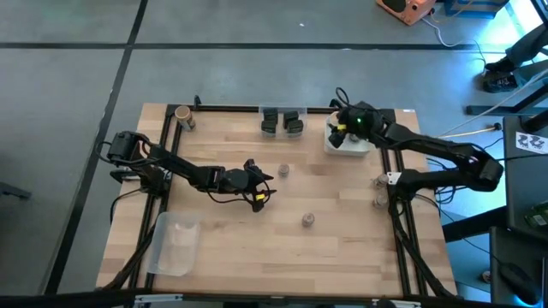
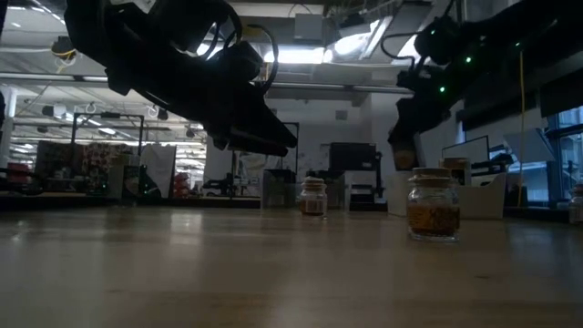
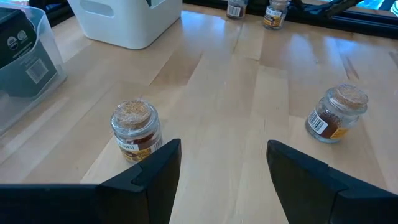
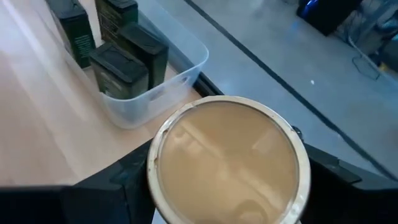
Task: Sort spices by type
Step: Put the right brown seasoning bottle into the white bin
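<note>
Wooden table (image 1: 342, 248): I count 2 small cork-topped jars (image 1: 308, 221) mid-surface, 2 more jars (image 1: 378, 183) near the right edge, 1 tan-topped jar (image 1: 183, 115) far-left, clear tray of dark jars (image 1: 282, 121), white tray (image 1: 336, 144), shallow clear tray (image 1: 175, 244).

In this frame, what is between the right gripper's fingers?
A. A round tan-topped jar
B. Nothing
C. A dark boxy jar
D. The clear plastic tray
A: the right wrist view shows the right gripper closed around a round tan-topped jar, with the dark boxy jars standing apart in their clear plastic tray.
</note>
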`<act>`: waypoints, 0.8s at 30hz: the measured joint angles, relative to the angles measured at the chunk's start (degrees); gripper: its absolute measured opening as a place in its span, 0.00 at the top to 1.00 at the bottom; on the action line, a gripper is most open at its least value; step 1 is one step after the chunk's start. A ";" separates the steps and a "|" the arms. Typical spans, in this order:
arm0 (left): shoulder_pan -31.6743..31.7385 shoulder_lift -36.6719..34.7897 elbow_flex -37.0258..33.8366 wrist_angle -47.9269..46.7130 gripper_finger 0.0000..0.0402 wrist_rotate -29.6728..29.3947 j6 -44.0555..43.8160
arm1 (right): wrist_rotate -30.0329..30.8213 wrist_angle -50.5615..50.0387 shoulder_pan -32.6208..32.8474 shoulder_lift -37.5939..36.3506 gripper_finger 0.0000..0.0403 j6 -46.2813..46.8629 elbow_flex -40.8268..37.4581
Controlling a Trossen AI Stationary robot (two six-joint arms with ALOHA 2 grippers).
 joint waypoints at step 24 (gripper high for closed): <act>0.26 0.00 0.02 -0.04 0.45 0.00 0.09 | 0.10 20.18 -3.73 7.90 0.30 8.17 -10.61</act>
